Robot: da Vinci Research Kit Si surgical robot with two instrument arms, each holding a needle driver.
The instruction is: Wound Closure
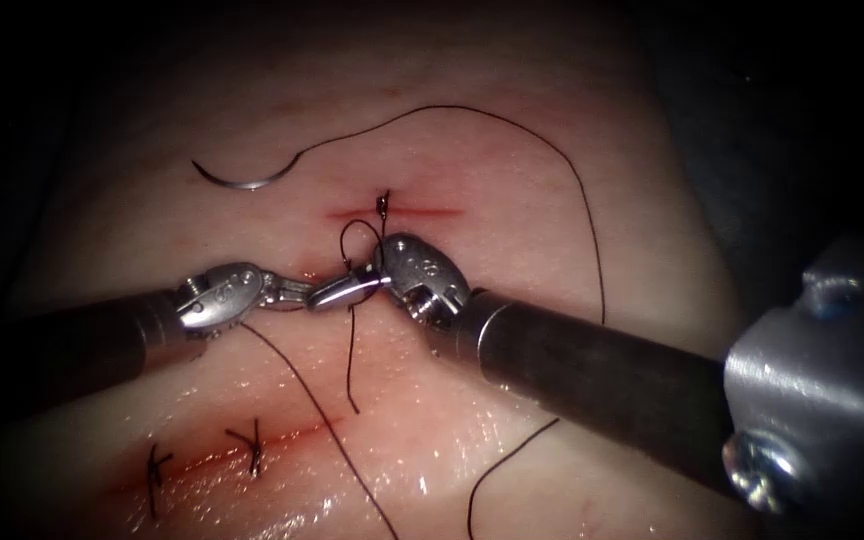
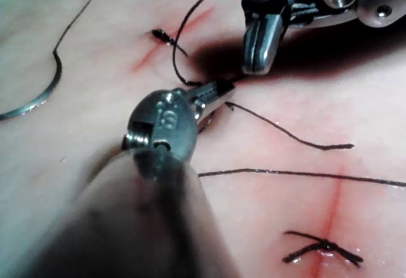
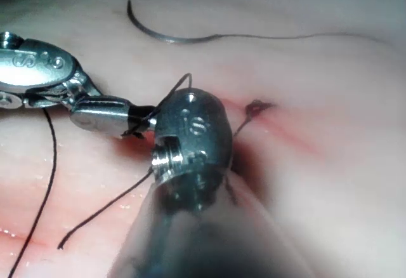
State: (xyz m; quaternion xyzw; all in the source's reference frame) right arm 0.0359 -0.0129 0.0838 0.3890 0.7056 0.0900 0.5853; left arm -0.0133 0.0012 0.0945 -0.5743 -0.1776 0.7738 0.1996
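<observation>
Needle (image 1: pixel 237 181) lay free on the tissue (image 1: pixel 512 170), up and left of the short cut (image 1: pixel 392 211), while your left tool (image 1: pixel 297 292) and right tool (image 1: pixel 367 283) met tip to tip below it, both clamped on the thread (image 1: pixel 352 240).

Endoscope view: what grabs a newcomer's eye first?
The two tools meeting tip to tip just below the small cut, the left tool and the right tool both at a loop of thread below the knot there. Next, the curved needle lying free on the tissue up and left of that cut, held by neither tool. Lower left, an older cut already carries stitches.
</observation>
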